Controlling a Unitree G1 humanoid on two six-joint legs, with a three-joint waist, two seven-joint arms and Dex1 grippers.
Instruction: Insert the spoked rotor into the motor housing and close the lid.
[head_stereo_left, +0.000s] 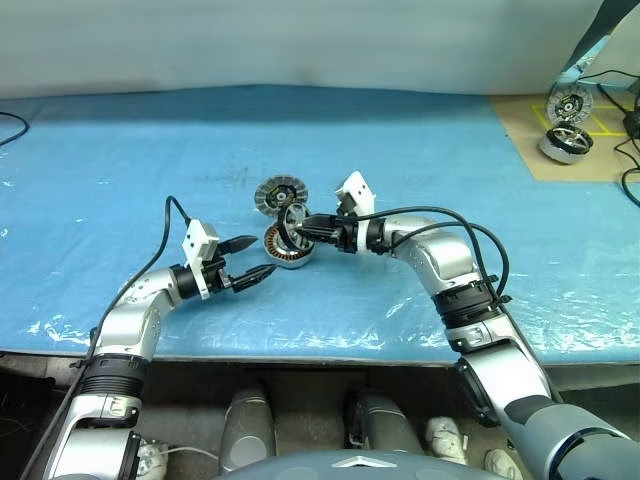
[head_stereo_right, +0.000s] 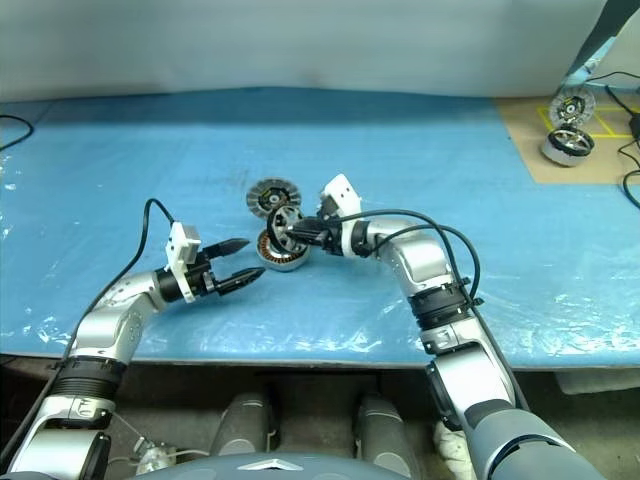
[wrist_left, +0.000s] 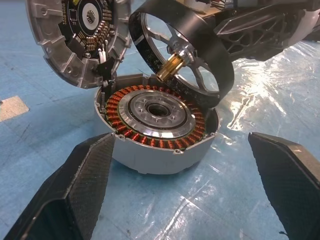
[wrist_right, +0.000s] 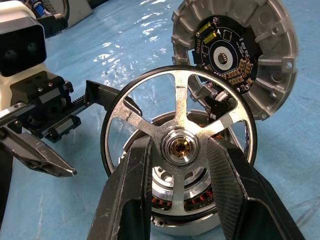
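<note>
Your right tool (head_stereo_left: 300, 228) reaches in from 3 o'clock, bent at the elbow, and is clamped on the rotor (wrist_right: 179, 145). You hold the rotor tilted, just above the housing (wrist_left: 156, 122), which sits on the blue desk (head_stereo_left: 120, 150). The lid (head_stereo_left: 279, 193) stands up at the housing's 12 o'clock. Your left tool (head_stereo_left: 250, 259) points level at the housing from 8 o'clock, fingers (wrist_left: 75, 190) wide apart, holding nothing.

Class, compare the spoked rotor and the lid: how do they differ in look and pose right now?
The spoked rotor has a dark rim and a few shiny spokes; the lid is silver-grey, ribbed, with a circuit board inside. The rotor is held tilted over the motor housing by the right gripper; the lid stands open behind the housing, ungripped. Both are round and similarly wide.
</note>
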